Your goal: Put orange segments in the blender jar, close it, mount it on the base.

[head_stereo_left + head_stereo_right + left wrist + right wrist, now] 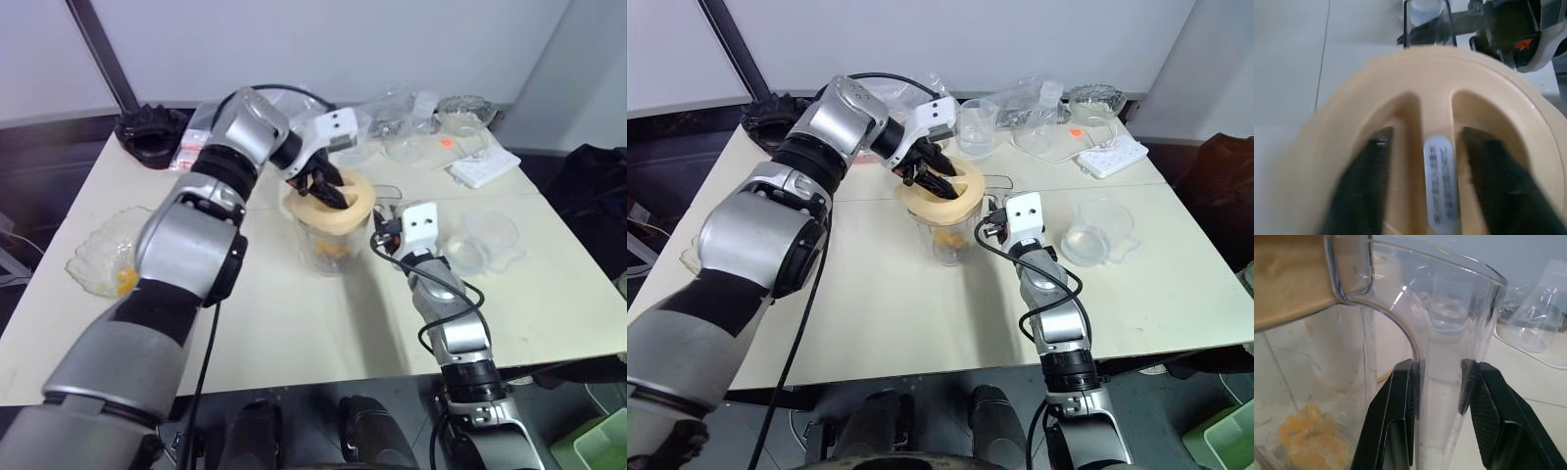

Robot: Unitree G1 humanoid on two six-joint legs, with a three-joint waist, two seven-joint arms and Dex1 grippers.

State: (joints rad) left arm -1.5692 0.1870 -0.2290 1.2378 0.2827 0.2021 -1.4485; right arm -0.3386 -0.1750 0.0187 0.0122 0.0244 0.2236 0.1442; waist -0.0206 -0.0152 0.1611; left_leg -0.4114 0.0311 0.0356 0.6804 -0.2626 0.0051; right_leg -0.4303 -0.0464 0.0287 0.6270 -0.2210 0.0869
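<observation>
Cream lid (1435, 122) on blender jar (326, 245); left tool (1422, 181) spread, straddling lid's rib; right tool (1442, 396) pinching jar handle (1442, 382). Seat lid square.

Lid (1440, 122) rim cut off by the left wrist view's edges, its label (1440, 188) unreadable — blurred. Blender jar (1400, 333) foot cut off below the lid; orange segments (1308, 435) inside smeared — count indeterminate.

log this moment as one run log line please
step: closing jar | lid: on blender jar | left gripper: fingers straddle lid ridge | right gripper: shut on jar handle | orange segments: inside jar
</observation>
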